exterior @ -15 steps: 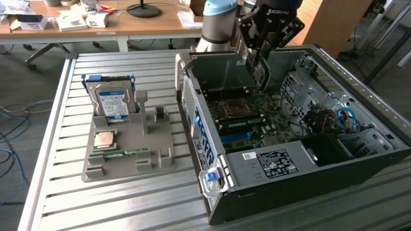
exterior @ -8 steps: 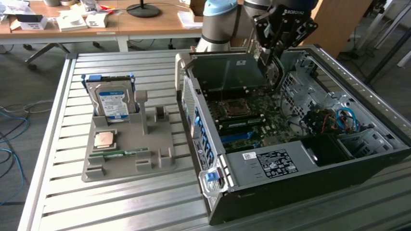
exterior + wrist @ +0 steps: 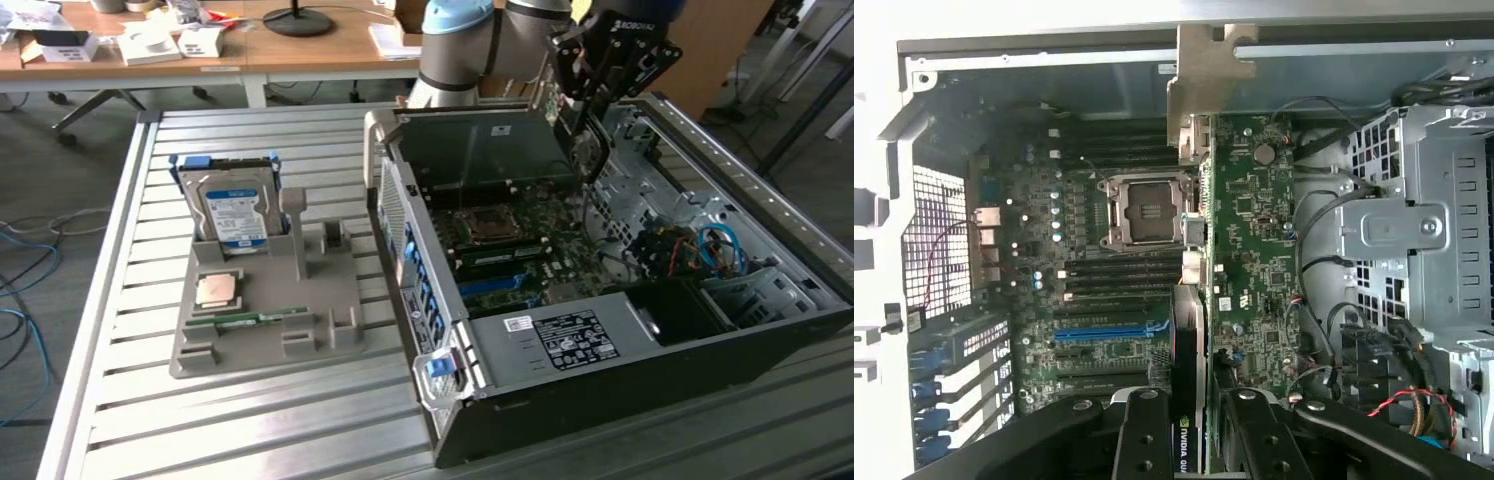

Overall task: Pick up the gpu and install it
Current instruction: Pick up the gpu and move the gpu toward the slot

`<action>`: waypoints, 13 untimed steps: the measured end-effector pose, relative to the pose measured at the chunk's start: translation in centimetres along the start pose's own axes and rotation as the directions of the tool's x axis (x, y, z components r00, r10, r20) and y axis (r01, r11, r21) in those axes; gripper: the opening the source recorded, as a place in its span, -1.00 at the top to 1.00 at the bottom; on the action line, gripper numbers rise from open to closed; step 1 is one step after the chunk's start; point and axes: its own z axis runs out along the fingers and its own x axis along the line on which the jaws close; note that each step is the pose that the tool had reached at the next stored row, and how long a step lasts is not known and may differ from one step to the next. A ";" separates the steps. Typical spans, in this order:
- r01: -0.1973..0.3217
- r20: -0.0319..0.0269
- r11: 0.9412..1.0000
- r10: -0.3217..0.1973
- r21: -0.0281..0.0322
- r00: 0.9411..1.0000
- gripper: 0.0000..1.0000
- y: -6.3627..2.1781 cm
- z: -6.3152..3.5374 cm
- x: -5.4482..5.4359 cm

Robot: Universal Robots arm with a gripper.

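Observation:
My gripper [image 3: 583, 100] hangs over the far end of the open computer case [image 3: 561, 345], shut on the gpu [image 3: 591, 150], a dark thin card hanging edge-on below the fingers. In the wrist view the gpu [image 3: 1194, 300] runs away from my gripper [image 3: 1192, 400] as a narrow strip, its metal bracket [image 3: 1204, 80] at the far end near the case wall. One black finger [image 3: 1144, 430] sits on each side of it. The card is held above the motherboard [image 3: 1254, 230], over the strip between the CPU socket [image 3: 1144, 210] and the green board area.
A blue slot [image 3: 1109, 330] and several black slots lie beside the card. The drive cage [image 3: 1424, 230] and loose cables [image 3: 1324, 270] crowd the other side. On the slatted table a grey holder [image 3: 267, 320] carries a hard drive [image 3: 234, 205], a CPU [image 3: 218, 290] and a memory stick [image 3: 247, 320].

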 end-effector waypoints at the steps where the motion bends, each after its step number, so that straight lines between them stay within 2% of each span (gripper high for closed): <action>1: 0.000 0.000 1.000 0.000 0.000 1.000 0.47 0.00 0.00 0.0; 4: 0.000 -0.002 1.000 0.000 0.000 1.000 0.47 0.01 0.00 -0.1; 10: 0.014 -0.020 1.000 -0.013 0.005 1.000 0.47 0.02 0.00 -0.2; 13: 0.014 -0.020 1.000 -0.013 0.005 1.000 0.47 0.02 0.00 -0.2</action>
